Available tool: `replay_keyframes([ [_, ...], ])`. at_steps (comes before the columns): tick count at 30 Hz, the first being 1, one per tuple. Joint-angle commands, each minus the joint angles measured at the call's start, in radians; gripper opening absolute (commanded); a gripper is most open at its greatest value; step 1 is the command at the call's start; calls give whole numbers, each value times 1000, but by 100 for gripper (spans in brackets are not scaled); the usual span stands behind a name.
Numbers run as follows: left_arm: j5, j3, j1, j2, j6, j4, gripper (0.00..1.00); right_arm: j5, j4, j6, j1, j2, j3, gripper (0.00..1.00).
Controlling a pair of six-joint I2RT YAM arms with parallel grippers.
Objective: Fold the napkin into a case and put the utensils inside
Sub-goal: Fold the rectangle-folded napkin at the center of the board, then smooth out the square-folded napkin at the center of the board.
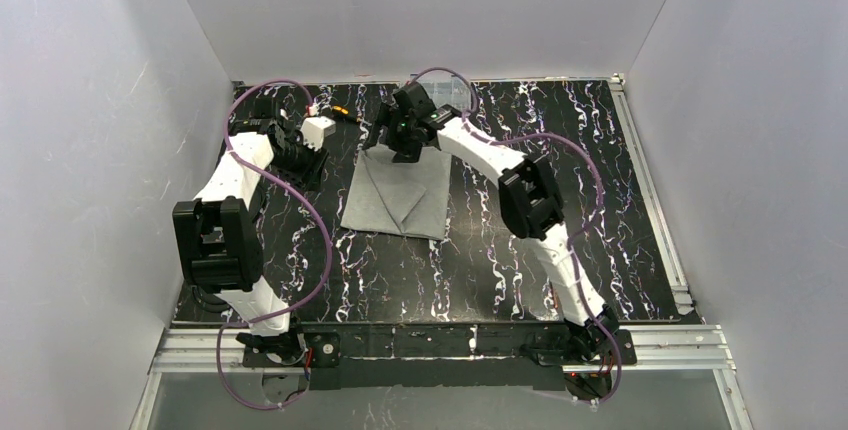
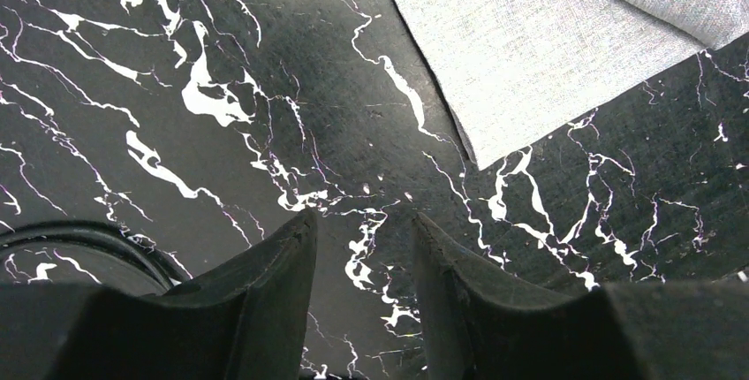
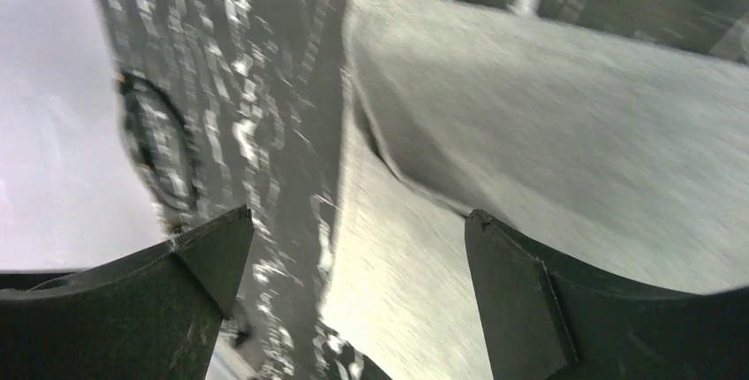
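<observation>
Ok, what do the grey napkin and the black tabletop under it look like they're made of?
The napkin looks like woven cloth with a matte finish. The left wrist view shows a fine weave grain, and its layers fold softly over each other. The tabletop has a black marble pattern with white veins and a faint sheen. Its fine surface grain suggests a printed mat or laminate rather than real stone, though that's uncertain.

Right gripper (image 3: 362, 300): jaws stood wide, nothing between them. Directly below and ahead lay the napkin (image 3: 574, 133), its raised fold barring a low pass forward. Table with a black ring-shaped object on it ran to its left, ending at the white wall (image 3: 44, 115). Left gripper (image 2: 360, 296): jaws part spread, bare table below and ahead. The napkin corner lay ahead-right, clear of the fingers (image 2: 265, 309).
</observation>
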Motion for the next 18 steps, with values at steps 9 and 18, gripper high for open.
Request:
replay_keyframes([
  [9, 55, 103, 28, -34, -52, -91, 43, -6, 276, -181, -82, -731, -918, 99],
  [18, 34, 84, 28, 11, -64, -85, 41, -52, 413, -133, -37, -688, -1053, 81],
])
